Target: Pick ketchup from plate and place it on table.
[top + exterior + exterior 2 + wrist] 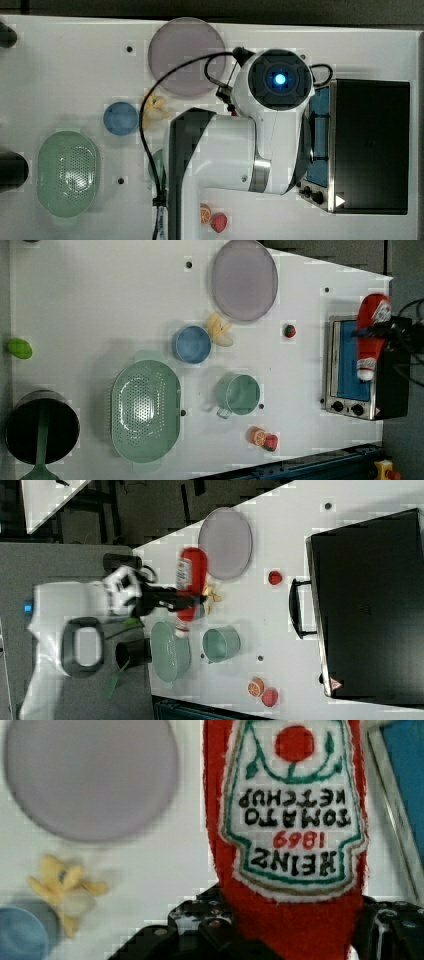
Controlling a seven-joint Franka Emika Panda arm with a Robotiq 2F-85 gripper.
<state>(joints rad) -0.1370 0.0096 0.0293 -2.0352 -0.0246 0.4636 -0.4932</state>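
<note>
My gripper (372, 333) is shut on the ketchup (374, 310), a slim red bottle with a white label, and holds it in the air, clear of the plate (244, 280). In the right view the gripper (187, 599) grips the ketchup (190, 567) across its lower half, cap end pointing away from the plate (225, 542). In the wrist view the ketchup (292, 820) rises from between the dark fingers (210, 930), with the bare lilac plate (90, 775) to one side over the white table (165, 865). In the top view my arm hides the bottle beside the plate (187, 55).
A toaster oven (355, 370) stands at the left view's right. On the table (100, 300) lie a blue bowl (192, 344), a yellow banana toy (220, 330), a green perforated basket (145, 410), a green cup (239, 394), a small red fruit (289, 330) and an orange slice (258, 436).
</note>
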